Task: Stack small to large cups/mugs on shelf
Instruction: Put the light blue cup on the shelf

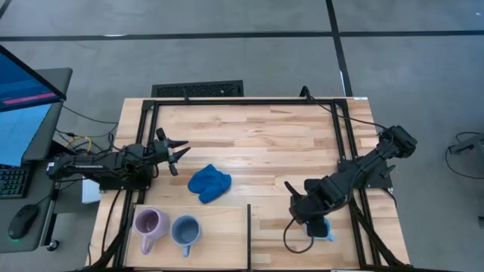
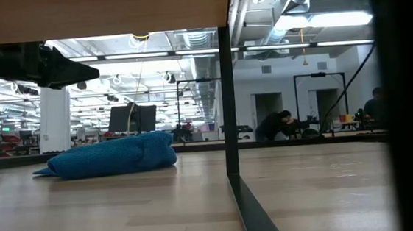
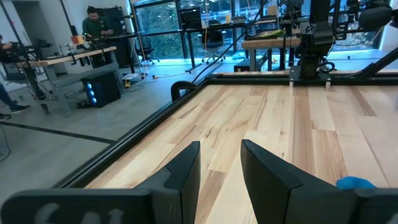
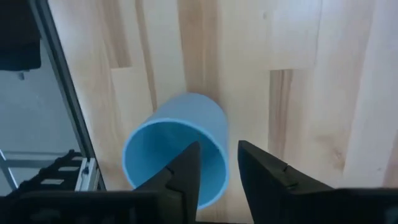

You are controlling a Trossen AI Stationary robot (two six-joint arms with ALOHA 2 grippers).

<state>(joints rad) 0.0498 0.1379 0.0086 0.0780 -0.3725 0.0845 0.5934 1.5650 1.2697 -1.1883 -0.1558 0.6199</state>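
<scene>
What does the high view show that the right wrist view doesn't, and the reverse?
Only the high view: the lilac mug and grey-blue mug upright side by side on the pale shelf, the blue cloth mid-table, and the left gripper open above the table's left side.
Only the right wrist view: the light blue mug seen into its open mouth, with one finger of the right gripper above the mouth and the other off to the side.
Both: the right gripper, that mug, and the plank tabletop.
</scene>
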